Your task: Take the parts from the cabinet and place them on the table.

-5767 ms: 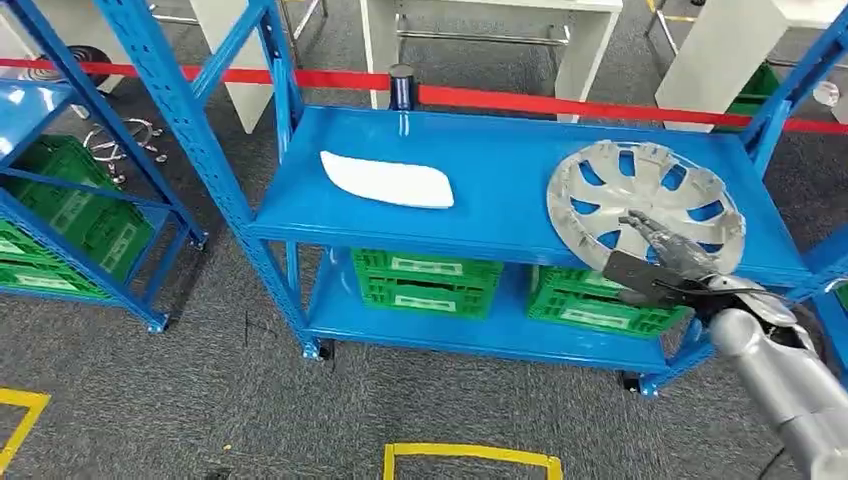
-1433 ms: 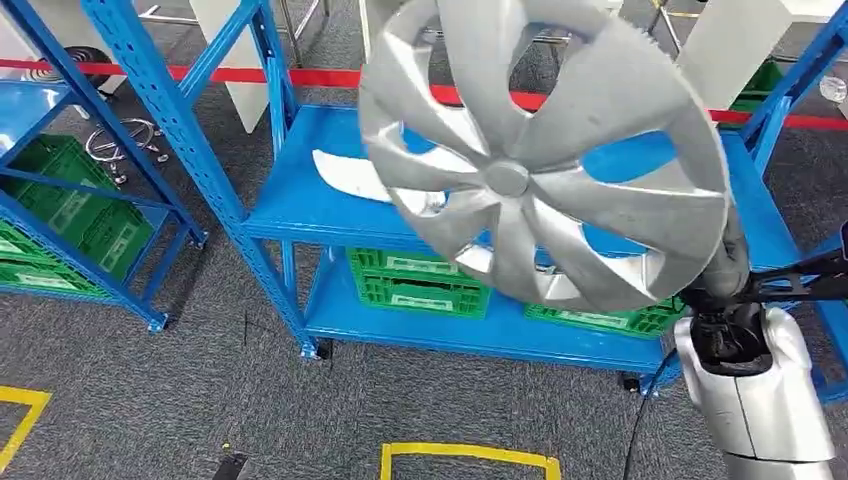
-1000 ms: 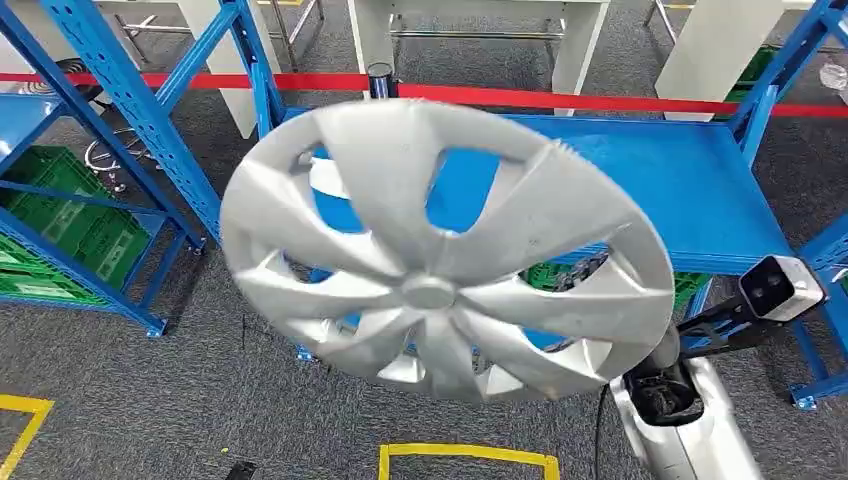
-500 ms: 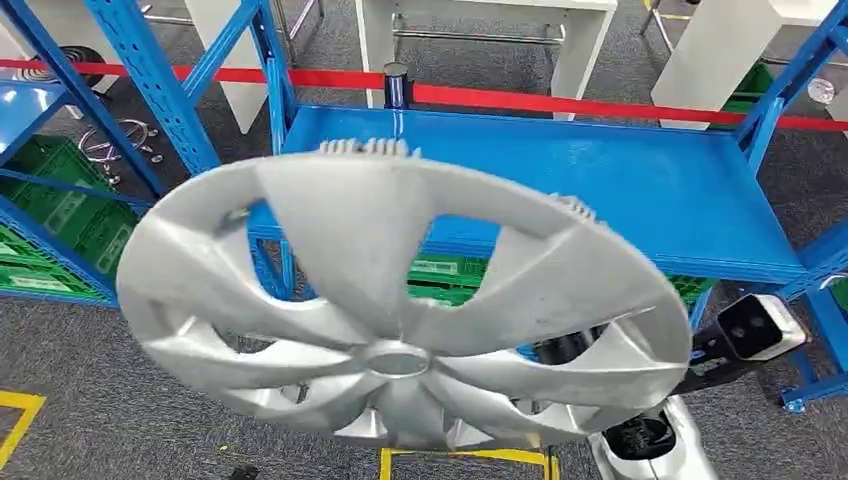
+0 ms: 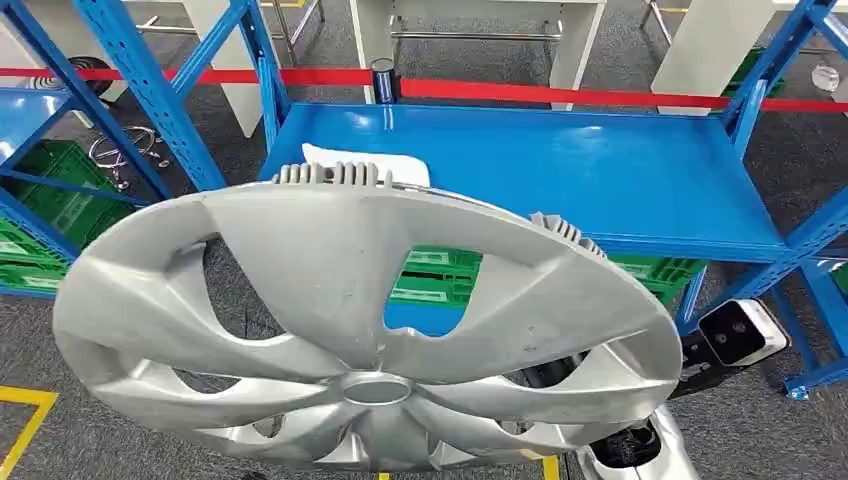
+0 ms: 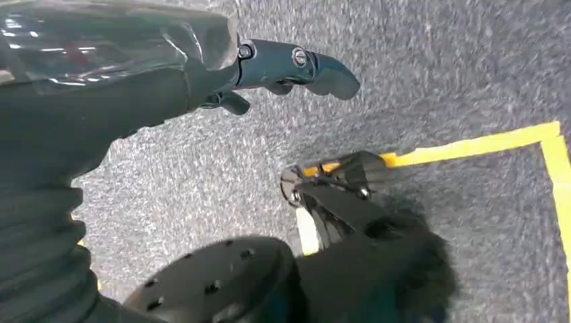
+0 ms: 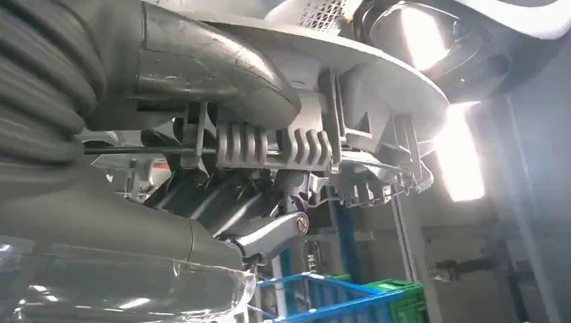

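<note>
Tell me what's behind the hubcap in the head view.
Behind the hubcap: the blue shelf, a white part peeking over its rim, and green crates seen through a gap. Most of the white part and the lower shelf are covered.

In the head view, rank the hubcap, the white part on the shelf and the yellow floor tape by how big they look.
1. Hubcap, largest, because it is nearest the camera.
2. White part, mostly hidden behind it.
3. Yellow floor tape, a thin strip, roughly alike in visible size.

Bright even indoor light, ceiling lamps (image 7: 458,168) flaring white in right wrist view, hubcap (image 5: 370,330) slightly motion-blurred
</note>
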Available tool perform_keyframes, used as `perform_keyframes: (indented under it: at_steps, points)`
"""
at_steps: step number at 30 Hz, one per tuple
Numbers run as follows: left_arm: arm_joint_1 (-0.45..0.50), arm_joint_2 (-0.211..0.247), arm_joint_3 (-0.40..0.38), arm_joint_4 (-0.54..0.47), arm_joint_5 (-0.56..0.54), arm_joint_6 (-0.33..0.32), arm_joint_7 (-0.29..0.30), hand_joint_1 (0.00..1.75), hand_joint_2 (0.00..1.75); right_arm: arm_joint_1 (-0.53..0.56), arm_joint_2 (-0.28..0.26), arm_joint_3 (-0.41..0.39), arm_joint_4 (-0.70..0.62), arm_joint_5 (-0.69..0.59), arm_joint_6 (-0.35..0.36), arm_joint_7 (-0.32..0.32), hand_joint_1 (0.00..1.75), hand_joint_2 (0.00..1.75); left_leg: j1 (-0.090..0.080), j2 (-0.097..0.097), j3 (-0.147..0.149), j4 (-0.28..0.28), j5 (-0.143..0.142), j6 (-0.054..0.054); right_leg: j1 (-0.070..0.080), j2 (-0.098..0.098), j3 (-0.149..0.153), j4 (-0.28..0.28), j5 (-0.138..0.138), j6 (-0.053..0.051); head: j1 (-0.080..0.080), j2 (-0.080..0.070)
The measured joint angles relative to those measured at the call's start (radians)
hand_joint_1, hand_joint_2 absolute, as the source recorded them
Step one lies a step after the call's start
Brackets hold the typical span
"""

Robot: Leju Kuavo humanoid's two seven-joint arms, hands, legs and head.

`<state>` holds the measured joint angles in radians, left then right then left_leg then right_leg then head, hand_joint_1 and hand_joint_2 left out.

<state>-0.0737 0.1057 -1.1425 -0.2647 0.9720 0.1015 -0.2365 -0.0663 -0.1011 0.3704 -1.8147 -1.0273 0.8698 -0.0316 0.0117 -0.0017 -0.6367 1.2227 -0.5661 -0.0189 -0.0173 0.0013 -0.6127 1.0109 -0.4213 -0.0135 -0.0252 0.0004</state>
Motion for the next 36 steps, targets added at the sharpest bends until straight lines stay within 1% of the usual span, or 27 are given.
perform_keyframes:
  at_steps: [2, 3, 7, 8, 9, 11, 12, 13, 14, 15, 16, 17, 18, 19, 22, 23, 25, 26, 27, 28, 29, 30, 32, 33, 34, 35, 36]
  points:
    - [-0.001, 0.002, 0.000, 0.000, 0.000, 0.000, -0.001, 0.00, 1.75, 0.000, 0.004, 0.000, -0.005, -0.001, 0.000, 0.005, 1.66, 1.75, -0.001, -0.002, 0.132, -0.194, 0.058, 0.009, 0.000, 0.002, -0.006, 0.000, 0.012, 0.005, 0.000, 0.000]
    - [-0.003, 0.004, 0.000, 0.000, 0.000, -0.001, -0.001, 0.00, 1.75, 0.002, 0.007, 0.000, -0.011, -0.001, 0.001, 0.006, 1.66, 1.75, -0.006, -0.005, 0.150, -0.229, 0.042, 0.013, 0.002, 0.002, -0.007, -0.002, 0.017, 0.013, 0.000, 0.000]
    - [-0.002, 0.005, 0.000, 0.002, 0.000, -0.002, 0.001, 0.00, 1.75, 0.003, 0.011, -0.001, -0.015, -0.001, 0.004, 0.010, 1.66, 1.75, -0.019, -0.003, 0.125, -0.234, 0.078, 0.040, 0.000, 0.000, -0.012, -0.015, 0.046, 0.040, 0.000, 0.000]
    - [-0.003, 0.005, -0.001, 0.002, 0.000, -0.002, 0.001, 0.00, 1.75, 0.003, 0.010, -0.002, -0.015, -0.001, 0.005, 0.011, 1.66, 1.75, -0.006, 0.002, 0.126, -0.248, 0.096, 0.048, -0.002, -0.001, -0.024, -0.006, 0.039, 0.040, 0.001, 0.000]
    - [-0.006, 0.003, -0.001, 0.002, -0.001, -0.002, 0.001, 0.00, 1.75, 0.005, 0.010, -0.002, -0.016, -0.002, 0.006, 0.011, 1.66, 1.75, -0.010, 0.002, 0.113, -0.252, 0.107, 0.054, 0.001, -0.001, -0.043, 0.023, -0.003, 0.032, 0.002, 0.000]
    - [-0.007, 0.003, -0.001, 0.002, -0.002, 0.001, 0.001, 0.00, 1.75, 0.008, 0.009, -0.004, -0.016, -0.002, 0.009, 0.011, 1.66, 1.75, -0.012, 0.006, 0.084, -0.250, 0.129, 0.061, -0.001, 0.000, -0.088, 0.168, -0.113, 0.016, 0.006, 0.000]
    - [-0.007, 0.003, -0.002, 0.002, -0.006, 0.001, 0.003, 0.00, 1.75, 0.010, 0.008, -0.005, -0.016, -0.001, 0.011, 0.011, 1.66, 1.75, -0.015, 0.007, 0.071, -0.249, 0.139, 0.063, 0.000, 0.000, -0.107, 0.241, -0.147, 0.018, 0.005, 0.000]
    - [-0.008, 0.002, -0.002, 0.002, -0.008, 0.001, 0.006, 0.00, 1.75, 0.014, 0.007, -0.005, -0.016, 0.000, 0.012, 0.011, 1.66, 1.75, -0.016, 0.007, 0.058, -0.248, 0.148, 0.063, 0.000, 0.000, -0.111, 0.293, -0.158, 0.025, 0.006, 0.000]
    - [-0.008, 0.001, -0.003, 0.002, -0.010, 0.001, 0.009, 0.00, 1.75, 0.017, 0.006, -0.006, -0.016, 0.003, 0.012, 0.011, 1.66, 1.75, -0.018, 0.008, 0.042, -0.246, 0.158, 0.062, -0.001, 0.000, -0.096, 0.301, -0.145, 0.035, 0.006, 0.000]
    - [-0.008, 0.000, -0.004, 0.002, -0.011, 0.001, 0.011, 0.00, 1.75, 0.017, 0.006, -0.007, -0.016, 0.005, 0.012, 0.012, 1.66, 1.75, -0.018, 0.008, 0.029, -0.243, 0.166, 0.060, 0.000, 0.000, -0.059, 0.266, -0.120, 0.045, 0.006, 0.000]
    - [-0.008, -0.001, -0.005, 0.002, -0.013, 0.001, 0.011, 0.00, 1.75, 0.017, 0.006, -0.008, -0.016, 0.006, 0.012, 0.013, 1.66, 1.75, -0.018, 0.008, 0.015, -0.238, 0.174, 0.057, 0.000, -0.001, 0.000, 0.187, -0.090, 0.054, 0.006, 0.000]
    - [-0.009, -0.002, -0.006, 0.002, -0.016, 0.001, 0.012, 0.00, 1.75, 0.017, 0.006, -0.009, -0.016, 0.006, 0.013, 0.014, 1.66, 1.75, -0.018, 0.007, 0.005, -0.231, 0.179, 0.054, -0.001, -0.002, 0.063, 0.096, -0.078, 0.055, 0.006, 0.000]
    - [-0.010, -0.002, -0.006, 0.002, -0.018, 0.001, 0.013, 0.00, 1.75, 0.016, 0.006, -0.009, -0.016, 0.006, 0.013, 0.014, 1.66, 1.75, -0.020, 0.007, -0.004, -0.223, 0.183, 0.049, 0.000, -0.003, 0.115, 0.011, -0.109, 0.045, 0.006, 0.000]
    - [-0.011, -0.003, -0.006, 0.002, -0.018, 0.002, 0.013, 0.00, 1.75, 0.017, 0.006, -0.010, -0.016, 0.006, 0.013, 0.014, 1.66, 1.75, -0.022, 0.007, -0.010, -0.217, 0.188, 0.044, 0.007, 0.000, 0.141, -0.022, -0.119, 0.036, 0.005, 0.000]
    - [-0.011, -0.002, -0.007, 0.002, -0.018, 0.002, 0.016, 0.00, 1.75, 0.018, 0.005, -0.011, -0.016, 0.007, 0.016, 0.013, 1.66, 1.75, -0.019, 0.006, -0.012, -0.220, 0.211, 0.024, 0.012, 0.000, 0.119, -0.013, -0.105, 0.017, 0.003, 0.000]
    - [-0.011, 0.000, -0.007, 0.003, -0.018, 0.002, 0.016, 0.00, 1.75, 0.018, 0.005, -0.010, -0.016, 0.009, 0.016, 0.014, 1.66, 1.75, -0.016, 0.005, -0.020, -0.215, 0.210, 0.020, 0.001, -0.002, 0.110, -0.016, -0.093, 0.005, 0.005, 0.000]
    - [-0.011, -0.003, -0.008, 0.003, -0.019, 0.000, 0.016, 0.00, 1.75, 0.018, 0.005, -0.010, -0.016, 0.009, 0.016, 0.014, 1.66, 1.75, -0.009, 0.001, -0.044, -0.146, 0.107, 0.005, 0.001, -0.003, 0.095, -0.016, -0.073, -0.009, -0.002, 0.000]
    - [-0.011, -0.003, -0.009, 0.003, -0.019, 0.001, 0.017, 0.00, 1.75, 0.018, 0.005, -0.009, -0.016, 0.010, 0.016, 0.014, 1.66, 1.75, -0.006, 0.001, -0.065, -0.064, 0.042, -0.001, 0.002, -0.003, 0.083, -0.015, -0.061, -0.010, -0.002, 0.000]
    - [-0.012, -0.003, -0.009, 0.003, -0.019, 0.001, 0.017, 0.00, 1.75, 0.019, 0.005, -0.010, -0.016, 0.010, 0.017, 0.014, 1.66, 1.75, -0.003, 0.001, -0.083, 0.017, -0.001, -0.006, 0.003, -0.003, 0.070, -0.014, -0.051, -0.010, -0.002, 0.000]
    - [-0.012, -0.003, -0.009, 0.003, -0.019, 0.001, 0.017, 0.00, 1.75, 0.020, 0.005, -0.010, -0.016, 0.011, 0.017, 0.014, 1.66, 1.75, -0.002, 0.001, -0.092, 0.080, -0.016, -0.008, 0.004, -0.003, 0.057, -0.013, -0.041, -0.009, -0.002, 0.000]
    - [-0.012, -0.004, -0.009, 0.003, -0.019, 0.001, 0.017, 0.00, 1.75, 0.020, 0.005, -0.010, -0.016, 0.011, 0.017, 0.014, 1.66, 1.75, 0.000, 0.001, -0.082, 0.098, -0.004, -0.008, 0.005, -0.003, 0.046, -0.013, -0.032, -0.008, -0.003, 0.000]
    - [-0.012, -0.004, -0.009, 0.003, -0.019, 0.001, 0.017, 0.00, 1.75, 0.021, 0.005, -0.010, -0.016, 0.011, 0.018, 0.014, 1.66, 1.75, 0.000, 0.001, -0.053, 0.073, 0.024, -0.007, 0.005, -0.002, 0.035, -0.012, -0.024, -0.006, -0.003, 0.000]
    - [-0.013, -0.004, -0.010, 0.003, -0.019, 0.001, 0.017, 0.00, 1.75, 0.020, 0.005, -0.010, -0.016, 0.011, 0.018, 0.014, 1.66, 1.75, -0.001, 0.000, 0.064, -0.085, 0.083, 0.003, 0.008, -0.001, 0.018, -0.012, -0.007, -0.003, -0.003, 0.000]
    - [-0.015, -0.003, -0.009, 0.003, -0.019, 0.001, 0.017, 0.00, 1.75, 0.020, 0.005, -0.010, -0.016, 0.011, 0.018, 0.014, 1.66, 1.75, -0.004, -0.002, 0.131, -0.184, 0.074, 0.014, 0.009, -0.001, 0.015, -0.012, 0.000, 0.000, -0.003, 0.000]
    - [-0.017, 0.002, -0.010, 0.004, -0.019, 0.002, 0.017, 0.00, 1.75, 0.020, 0.006, -0.010, -0.016, 0.012, 0.018, 0.014, 1.66, 1.75, -0.009, -0.004, 0.169, -0.247, 0.038, 0.023, 0.010, -0.001, 0.010, -0.013, 0.009, 0.007, -0.001, 0.000]
    - [-0.017, 0.000, -0.010, 0.004, -0.019, 0.003, 0.017, 0.00, 1.75, 0.019, 0.006, -0.010, -0.016, 0.013, 0.019, 0.015, 1.66, 1.75, -0.013, -0.004, 0.163, -0.239, 0.053, 0.023, 0.006, -0.004, 0.011, -0.017, 0.015, 0.015, 0.000, 0.000]
    - [-0.017, 0.000, -0.010, 0.004, -0.019, 0.003, 0.017, 0.00, 1.75, 0.018, 0.007, -0.009, -0.016, 0.013, 0.019, 0.015, 1.66, 1.75, -0.020, -0.004, 0.152, -0.243, 0.057, 0.030, 0.003, -0.004, 0.010, -0.016, 0.021, 0.022, -0.004, 0.000]
